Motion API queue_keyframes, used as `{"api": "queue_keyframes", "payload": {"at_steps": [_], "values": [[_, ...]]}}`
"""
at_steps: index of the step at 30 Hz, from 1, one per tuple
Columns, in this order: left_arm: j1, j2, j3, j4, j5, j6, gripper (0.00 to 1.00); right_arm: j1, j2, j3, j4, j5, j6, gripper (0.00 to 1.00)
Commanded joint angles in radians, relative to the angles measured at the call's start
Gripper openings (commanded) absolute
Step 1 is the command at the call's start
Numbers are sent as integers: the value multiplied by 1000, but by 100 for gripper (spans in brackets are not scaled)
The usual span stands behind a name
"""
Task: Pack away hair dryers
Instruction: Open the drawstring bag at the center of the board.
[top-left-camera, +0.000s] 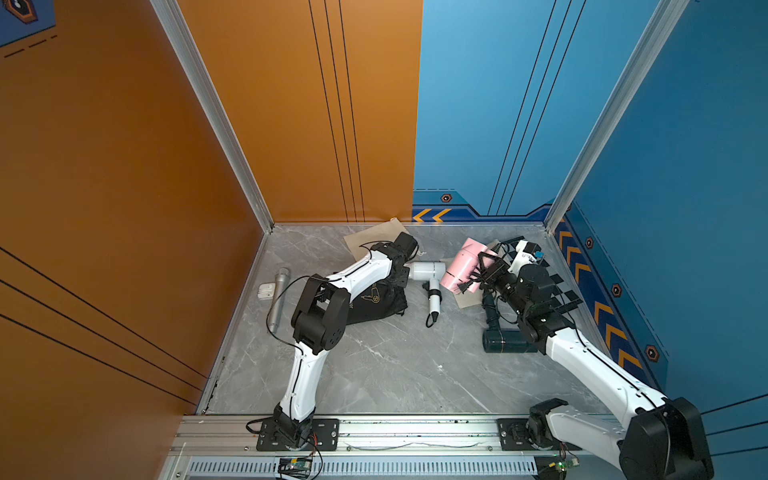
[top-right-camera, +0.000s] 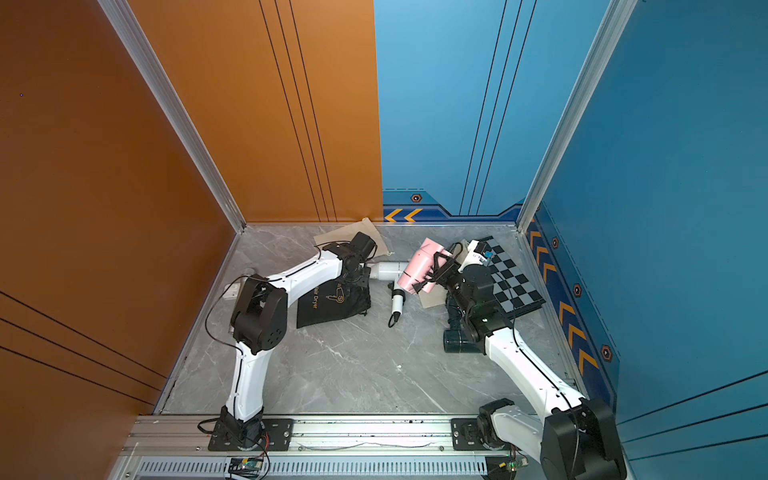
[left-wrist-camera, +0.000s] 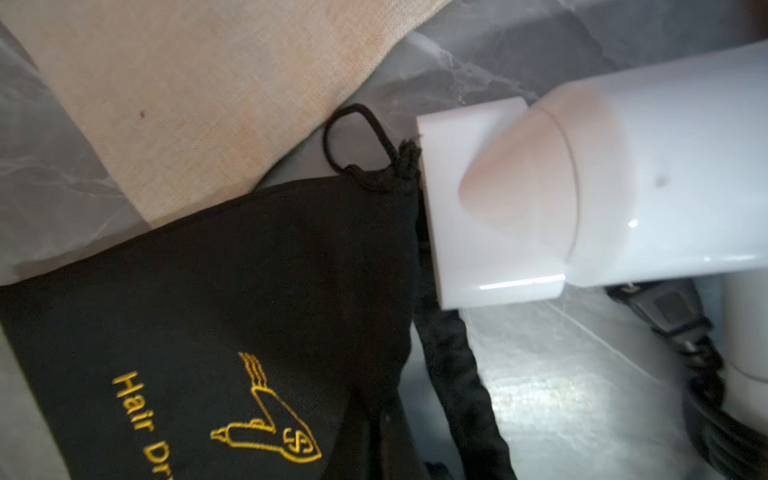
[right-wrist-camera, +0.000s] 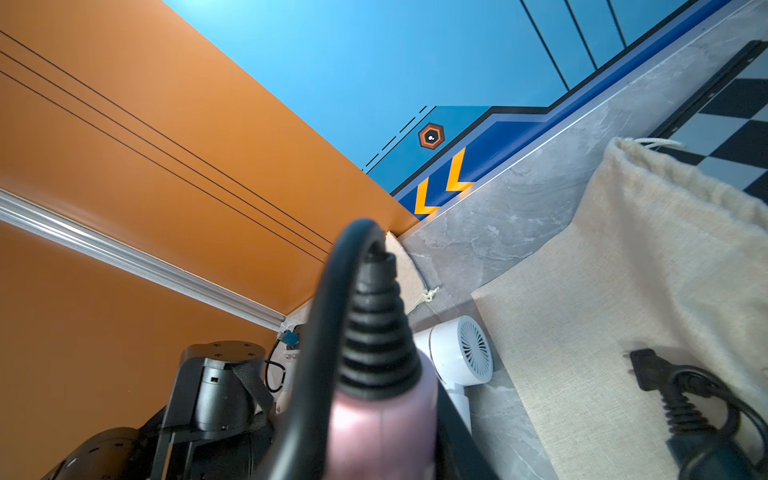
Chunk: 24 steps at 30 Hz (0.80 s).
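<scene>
My right gripper is shut on the handle of the pink hair dryer, which hangs above a beige pouch. In the right wrist view the pink handle and its black cord fill the centre. The white hair dryer lies on the floor, its nozzle touching the mouth of the black pouch. My left gripper sits at that mouth, shut on the pouch's cloth; its fingers show at the bottom edge of the left wrist view. The blackish teal hair dryer lies partly under my right arm.
A second beige pouch lies at the back behind my left wrist. A silver rod and a small white block sit by the left wall. A checkered board lies by the right wall. A black plug rests on the beige pouch.
</scene>
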Motion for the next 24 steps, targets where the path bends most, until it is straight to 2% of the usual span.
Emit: {"api": "queue_keyframes", "payload": {"at_steps": [1, 8, 13, 18, 24], "values": [[19, -83, -45, -29, 22, 18, 0, 37, -5, 0, 101, 67, -8, 11], [51, -133, -114, -27, 44, 22, 0, 100, 13, -5, 122, 111, -2, 11], [53, -159, -130, -27, 68, 28, 0, 199, 76, -9, 197, 200, -15, 11], [58, -193, -158, -25, 97, 25, 0, 294, 243, -29, 432, 297, -17, 11], [65, -262, -199, -24, 139, 31, 0, 323, 421, -2, 635, 296, -1, 11]]}}
